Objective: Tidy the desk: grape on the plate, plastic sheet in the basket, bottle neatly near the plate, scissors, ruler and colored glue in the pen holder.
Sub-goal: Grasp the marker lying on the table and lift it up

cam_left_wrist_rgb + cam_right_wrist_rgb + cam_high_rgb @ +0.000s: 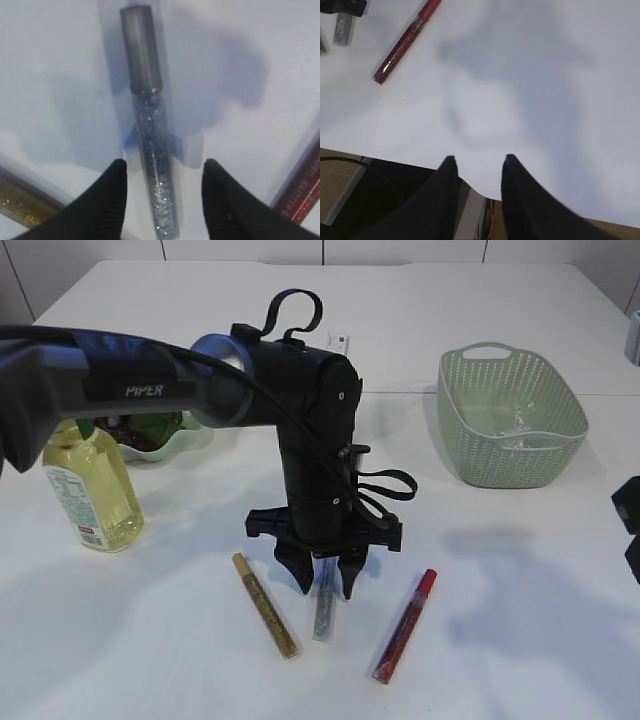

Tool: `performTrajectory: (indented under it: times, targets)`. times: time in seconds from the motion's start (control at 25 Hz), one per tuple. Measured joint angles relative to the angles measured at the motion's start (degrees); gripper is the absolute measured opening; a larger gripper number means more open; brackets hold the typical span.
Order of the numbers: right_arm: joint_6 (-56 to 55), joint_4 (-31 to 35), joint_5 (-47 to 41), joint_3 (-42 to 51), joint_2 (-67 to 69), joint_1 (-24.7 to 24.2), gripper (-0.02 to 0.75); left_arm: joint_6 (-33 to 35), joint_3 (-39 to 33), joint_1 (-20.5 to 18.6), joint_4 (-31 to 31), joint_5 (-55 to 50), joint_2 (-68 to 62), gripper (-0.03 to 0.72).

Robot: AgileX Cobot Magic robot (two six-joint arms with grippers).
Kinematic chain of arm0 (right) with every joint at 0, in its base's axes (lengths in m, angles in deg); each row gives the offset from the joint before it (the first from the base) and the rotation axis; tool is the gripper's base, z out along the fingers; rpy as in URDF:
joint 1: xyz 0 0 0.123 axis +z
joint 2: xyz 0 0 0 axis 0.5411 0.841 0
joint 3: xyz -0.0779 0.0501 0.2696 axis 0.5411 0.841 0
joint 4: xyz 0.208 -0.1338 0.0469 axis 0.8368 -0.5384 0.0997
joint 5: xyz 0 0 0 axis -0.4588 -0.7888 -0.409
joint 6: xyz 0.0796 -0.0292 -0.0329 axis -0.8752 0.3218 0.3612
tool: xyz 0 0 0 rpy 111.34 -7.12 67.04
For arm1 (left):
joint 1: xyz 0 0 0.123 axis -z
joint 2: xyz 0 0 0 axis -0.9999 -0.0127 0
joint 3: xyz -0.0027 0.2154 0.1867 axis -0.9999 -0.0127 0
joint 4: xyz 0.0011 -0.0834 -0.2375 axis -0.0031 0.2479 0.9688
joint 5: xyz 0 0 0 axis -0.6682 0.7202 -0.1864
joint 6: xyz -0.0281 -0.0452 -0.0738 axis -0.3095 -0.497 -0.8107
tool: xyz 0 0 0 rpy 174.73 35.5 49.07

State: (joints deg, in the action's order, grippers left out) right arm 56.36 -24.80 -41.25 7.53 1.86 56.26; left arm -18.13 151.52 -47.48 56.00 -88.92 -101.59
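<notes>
A silver glitter colored glue tube [323,612] [146,105] lies on the white table. My left gripper [326,580] [165,167] is down over it, open, one finger on each side with a gap showing at both. A gold glue tube [265,605] [17,202] lies to its left and a red one [405,625] [302,195] [402,42] to its right. The yellow bottle [90,490] stands at the left beside the green plate [175,440], which holds the grape [125,428]. My right gripper [477,160] [630,525] hangs open and empty over the table's front right edge. Scissors and ruler are out of view.
The green basket [510,415] stands at the back right with a clear plastic sheet [515,425] inside. A grey object [634,337] shows at the far right edge; I cannot tell what it is. A small white item [338,342] lies behind the left arm.
</notes>
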Motion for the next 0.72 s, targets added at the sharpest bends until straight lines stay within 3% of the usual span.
performTrajectory:
  times: [0.72]
  targets:
    - [0.11,0.0,0.0,0.0,0.0,0.0,0.253,0.0,0.0,0.0,-0.93,0.1,0.0,0.292]
